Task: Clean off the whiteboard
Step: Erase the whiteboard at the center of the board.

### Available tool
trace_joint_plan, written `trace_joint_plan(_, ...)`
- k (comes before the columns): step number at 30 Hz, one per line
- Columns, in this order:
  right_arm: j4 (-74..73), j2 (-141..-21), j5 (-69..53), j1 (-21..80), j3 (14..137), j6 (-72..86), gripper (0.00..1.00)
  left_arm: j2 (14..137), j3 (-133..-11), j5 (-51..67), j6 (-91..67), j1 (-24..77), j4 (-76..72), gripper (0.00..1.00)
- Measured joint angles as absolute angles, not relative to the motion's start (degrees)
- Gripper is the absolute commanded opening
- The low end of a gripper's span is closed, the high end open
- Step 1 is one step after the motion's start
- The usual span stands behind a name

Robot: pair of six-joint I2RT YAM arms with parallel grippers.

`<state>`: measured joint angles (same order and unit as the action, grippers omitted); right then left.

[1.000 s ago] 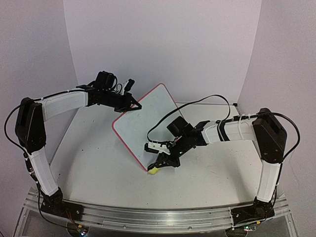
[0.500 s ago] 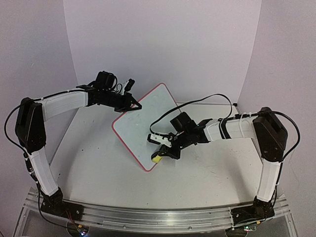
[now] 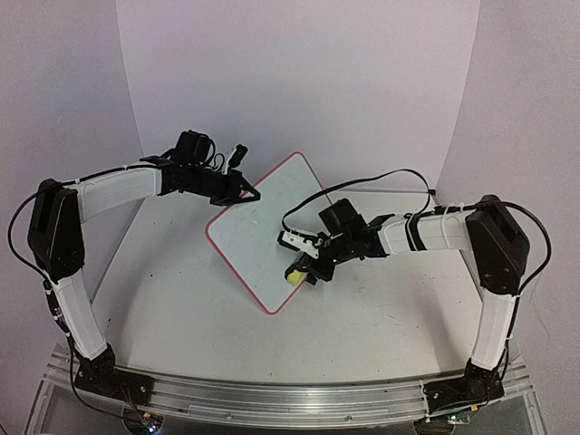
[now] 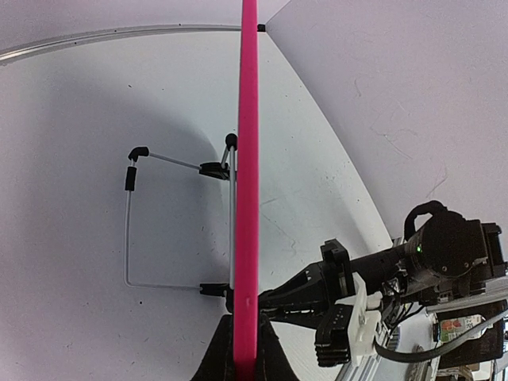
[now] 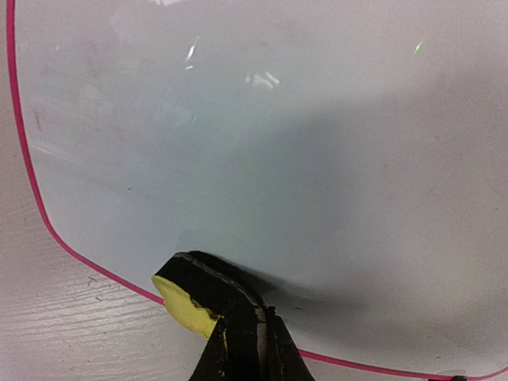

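- Left gripper (image 3: 246, 192): jaws closed tight on the upper pink edge of the whiteboard (image 3: 258, 231). In the wrist view the frame runs straight out from between the fingers.
- Whiteboard: tilted up off the table (image 3: 172, 290), extending below and to the right of the left gripper. A wire stand (image 4: 128, 230) stands out from its back face.
- Eraser (image 3: 295, 275): yellow-and-black block, pressed against the board's front face close to the lower pink edge.
- Right gripper (image 3: 306, 269): jaws closed on the eraser, which is held at the fingertips against the board.
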<state>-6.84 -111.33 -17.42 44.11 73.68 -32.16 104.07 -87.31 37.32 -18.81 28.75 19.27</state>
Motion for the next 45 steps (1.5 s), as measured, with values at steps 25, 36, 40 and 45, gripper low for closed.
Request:
trace_joint_plan(25,-4.4,-116.7,-6.1,31.3,82.9,-27.3,0.00,104.1,-87.3,34.3,-22.8,28.7,19.6,0.00)
trace_joint_plan(36,0.6,-118.1,2.6,27.7,83.3,-24.1,0.00,104.2,-87.3,34.6,-22.4,28.8,19.5,0.00)
trace_joint_plan(40,0.8,-115.9,0.8,27.7,80.9,-23.2,0.00,104.2,-87.3,34.9,-22.2,28.8,19.5,0.00)
trace_joint_plan(45,-2.1,-107.6,-10.1,27.6,77.0,-23.0,0.00,104.2,-87.3,36.3,-20.2,28.9,19.2,0.00)
